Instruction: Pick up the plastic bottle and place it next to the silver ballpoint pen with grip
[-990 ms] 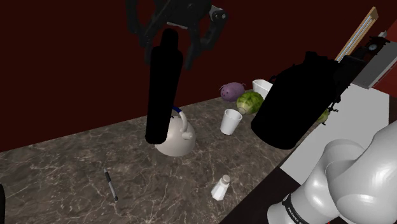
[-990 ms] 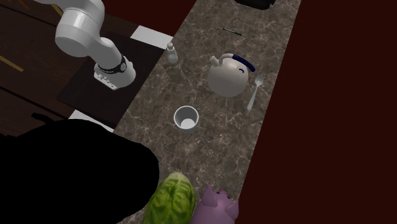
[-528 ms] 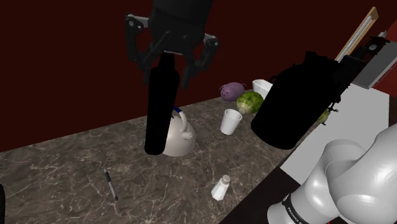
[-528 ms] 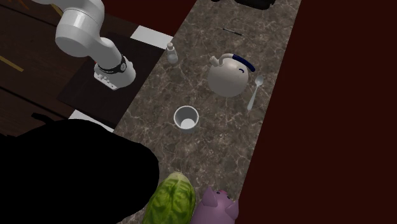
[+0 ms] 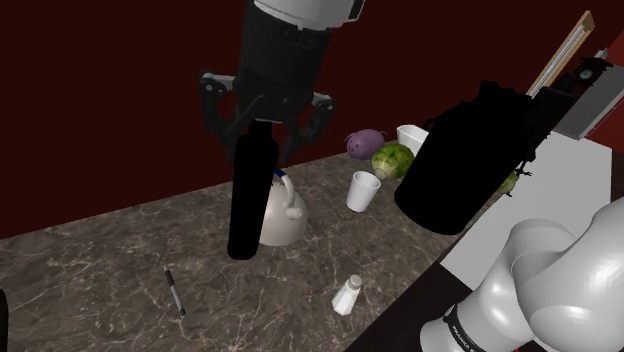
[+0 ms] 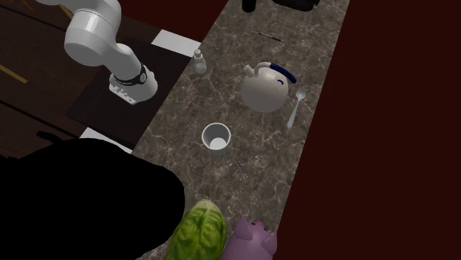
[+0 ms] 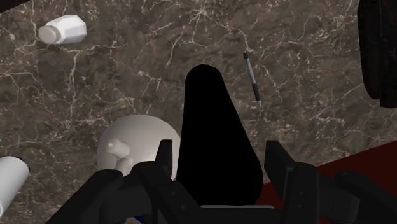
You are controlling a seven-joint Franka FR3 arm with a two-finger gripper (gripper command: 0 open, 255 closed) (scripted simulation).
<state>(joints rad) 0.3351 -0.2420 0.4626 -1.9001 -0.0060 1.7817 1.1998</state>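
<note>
Bottle (image 5: 246, 200), black, upright; clasped at its top between the fingers of the gripper (image 5: 259, 140); apparently lifted off the counter (image 5: 95, 270); pickup done; placement beside the pen (image 5: 174, 291), near left, not yet done.

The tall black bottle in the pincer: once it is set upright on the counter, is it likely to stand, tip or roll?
Probably tippy: the black bottle is tall and narrow. If it falls, its round body would likely roll on the flat counter. It hangs straight from the pincer, so it seems rigid.
</note>
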